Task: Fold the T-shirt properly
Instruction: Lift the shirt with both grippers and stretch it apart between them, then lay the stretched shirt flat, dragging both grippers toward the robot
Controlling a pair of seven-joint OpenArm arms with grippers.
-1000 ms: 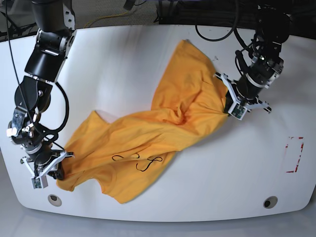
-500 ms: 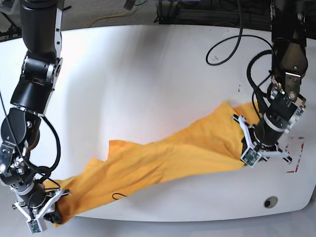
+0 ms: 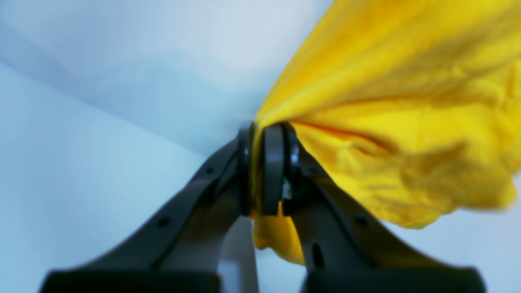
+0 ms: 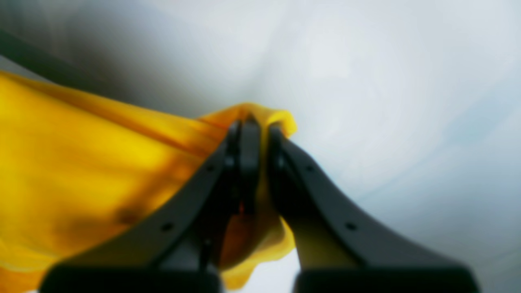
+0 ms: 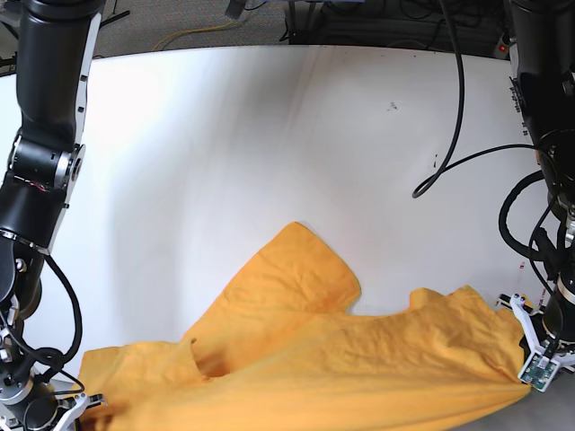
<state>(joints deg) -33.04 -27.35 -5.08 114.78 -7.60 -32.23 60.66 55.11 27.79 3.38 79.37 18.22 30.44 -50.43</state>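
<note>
Along the table's near edge (image 5: 269, 135), I had lifted the T-shirt (image 5: 359, 359) high, stretched between left gripper (image 3: 266, 171) and right gripper (image 4: 254, 162), each clamped on fabric, ready for laying flat.

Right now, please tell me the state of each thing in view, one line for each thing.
T-shirt: unfolded, stretched between both grippers along the near table edge, one sleeve toward the middle.
Left gripper: shut on the T-shirt, cloth pinched between its fingers.
Right gripper: shut on the T-shirt, at the opposite end.
Table: white, below the raised shirt.
</note>
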